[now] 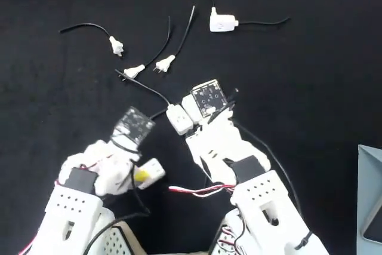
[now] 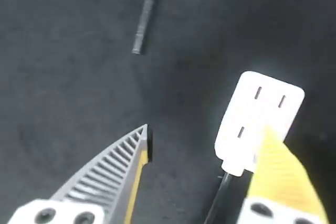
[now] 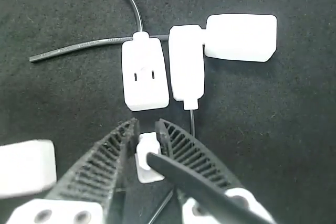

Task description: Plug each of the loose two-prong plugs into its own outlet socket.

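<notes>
Here the held plug (image 3: 148,160) sits pinched in the right gripper (image 3: 147,127), whose fingers are drawn in narrowly on its white body; its prongs are hidden, so I cannot tell how they are turned. Just ahead of the fingertips lies the near socket (image 3: 145,77), its two slots facing the camera, and close beside it a joined pair (image 3: 186,69) of white pieces that looks already mated. Farther out on the table (image 1: 310,88) three loose plugs (image 1: 134,71) wait well apart from a far socket (image 1: 224,23). The likely trouble is that the near socket lies loose with nothing bracing it, so a push slightly off line would probably slide or tip it instead of seating the prongs. The joined pair is close enough for a finger to knock it. In the high view the right arm reaches forward over the middle of the table. The left arm is folded nearer its base, and the left gripper (image 2: 206,129) is spread wide, its yellow-padded finger at the edge of a second socket (image 2: 257,111) and gripping nothing.
</notes>
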`<act>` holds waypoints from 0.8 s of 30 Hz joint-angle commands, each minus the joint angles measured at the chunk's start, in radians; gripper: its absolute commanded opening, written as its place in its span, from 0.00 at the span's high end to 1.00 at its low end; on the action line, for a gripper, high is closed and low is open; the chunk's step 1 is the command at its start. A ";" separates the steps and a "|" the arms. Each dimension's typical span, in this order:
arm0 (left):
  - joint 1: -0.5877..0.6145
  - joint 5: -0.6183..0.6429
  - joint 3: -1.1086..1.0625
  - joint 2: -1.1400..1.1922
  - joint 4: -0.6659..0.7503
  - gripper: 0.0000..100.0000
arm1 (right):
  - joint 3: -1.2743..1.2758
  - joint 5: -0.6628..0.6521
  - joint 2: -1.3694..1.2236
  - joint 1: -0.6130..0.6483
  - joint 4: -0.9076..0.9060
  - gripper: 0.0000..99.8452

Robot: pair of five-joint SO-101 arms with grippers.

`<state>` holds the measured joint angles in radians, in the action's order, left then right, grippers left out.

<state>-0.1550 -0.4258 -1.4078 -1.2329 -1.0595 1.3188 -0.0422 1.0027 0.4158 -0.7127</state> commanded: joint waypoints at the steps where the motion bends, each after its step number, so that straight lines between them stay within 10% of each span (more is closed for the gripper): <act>1: -0.097 0.003 -0.004 -0.008 -0.035 0.68 | -0.051 -0.006 0.018 -0.009 0.003 0.99; 11: 0.033 -0.002 0.203 -0.008 -0.127 0.68 | -0.051 -0.006 0.016 -0.009 0.003 0.99; 24: -0.217 0.003 0.073 0.005 -0.103 0.68 | -0.051 -0.006 0.016 -0.009 0.003 0.99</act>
<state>-0.3330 -0.4258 -1.2497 -1.2329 -1.2513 1.3188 -0.0422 1.0027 0.4158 -0.7127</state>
